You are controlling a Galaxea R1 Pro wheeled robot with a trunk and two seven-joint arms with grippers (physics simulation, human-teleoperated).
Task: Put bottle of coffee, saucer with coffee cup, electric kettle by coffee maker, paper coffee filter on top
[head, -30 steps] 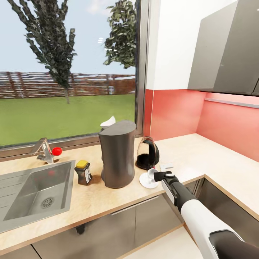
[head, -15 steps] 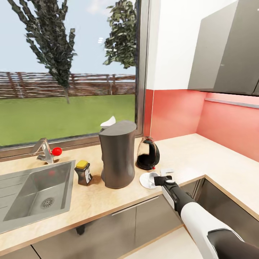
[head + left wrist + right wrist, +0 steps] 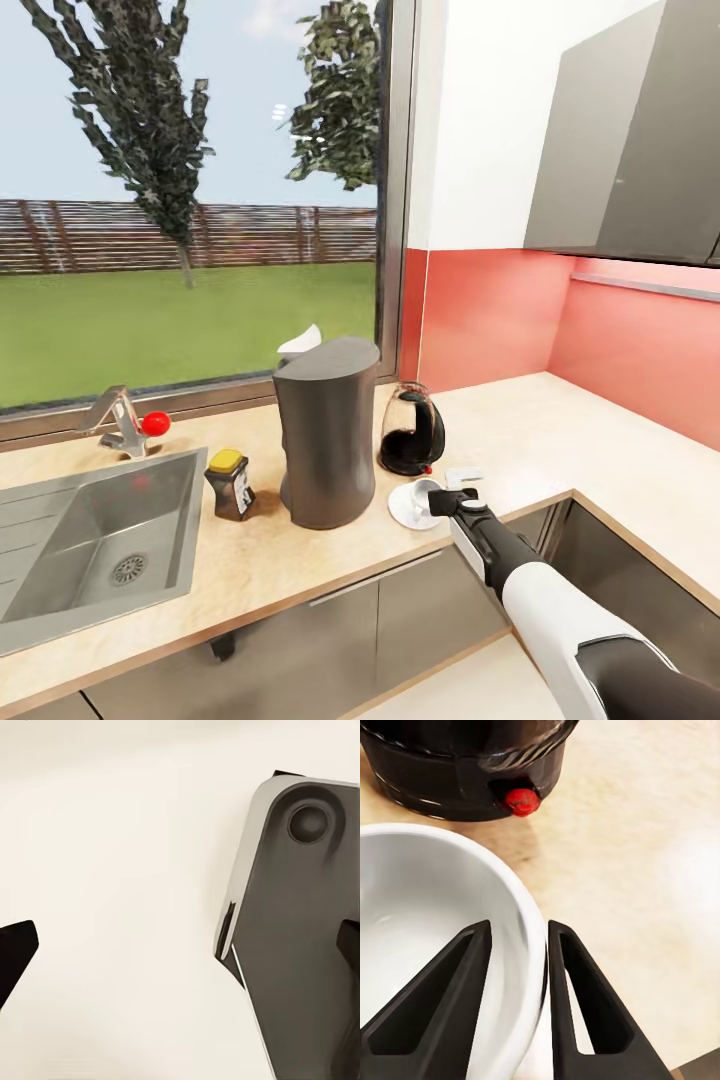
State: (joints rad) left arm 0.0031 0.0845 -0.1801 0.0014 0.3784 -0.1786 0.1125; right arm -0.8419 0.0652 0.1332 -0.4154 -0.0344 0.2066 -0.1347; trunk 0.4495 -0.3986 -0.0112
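The coffee maker stands on the kitchen countertop with a white paper coffee filter on its top. Left of it is the bottle of coffee, and right of it the electric kettle. In front of the kettle the coffee cup sits on the saucer. My right gripper holds the cup's rim. In the right wrist view one finger is inside the coffee cup and the other outside, near the kettle's red switch. My left gripper is open over pale floor.
A steel sink with a faucet and a red ball lies left of the bottle. A small pale flat thing rests on the counter by my right wrist. Grey wall cabinets hang at the right.
My right gripper has sunk a little with the cup over the saucer. The head view has shifted slightly, so everything sits a bit differently in the picture.
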